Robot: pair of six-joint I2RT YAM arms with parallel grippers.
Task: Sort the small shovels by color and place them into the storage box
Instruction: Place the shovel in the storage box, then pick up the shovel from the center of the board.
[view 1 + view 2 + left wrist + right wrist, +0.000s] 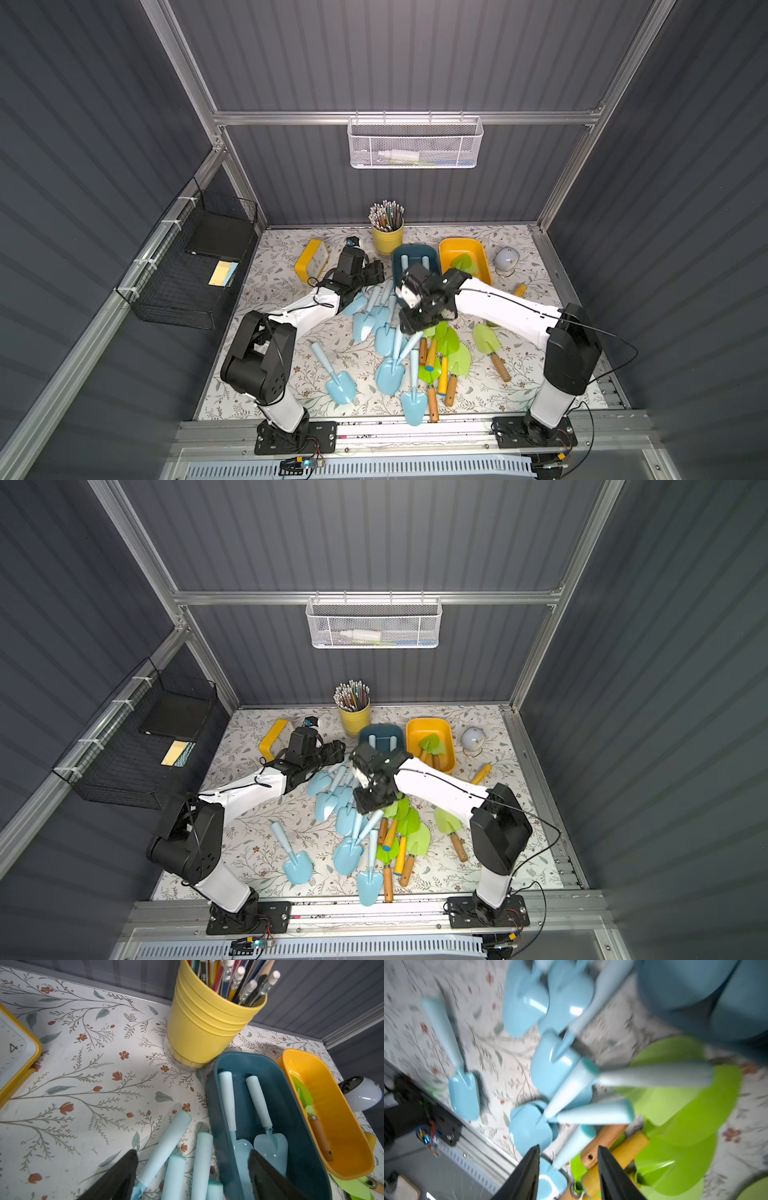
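Several pale blue shovels (386, 332) lie piled mid-table, with one more (334, 374) apart to the left. Green-bladed shovels (449, 349) with wooden handles lie just right of the pile, and another one (488, 338) lies farther right. The dark teal box (415, 248) holds two blue shovels (268, 1142). Green ones (430, 744) lie in the orange box (459, 242). My left gripper (192, 1153) is open above blue handles beside the teal box's wall (216, 1093). Over the seam between the blue and green piles, my right gripper (569, 1148) is open and holds nothing.
A yellow cup of pencils (387, 239) stands behind the boxes. A yellow-framed clock (311, 259) sits at the back left and a white rounded lamp (506, 259) at the back right. A black wire basket (187, 270) hangs on the left wall and a white mesh basket (415, 143) on the back wall.
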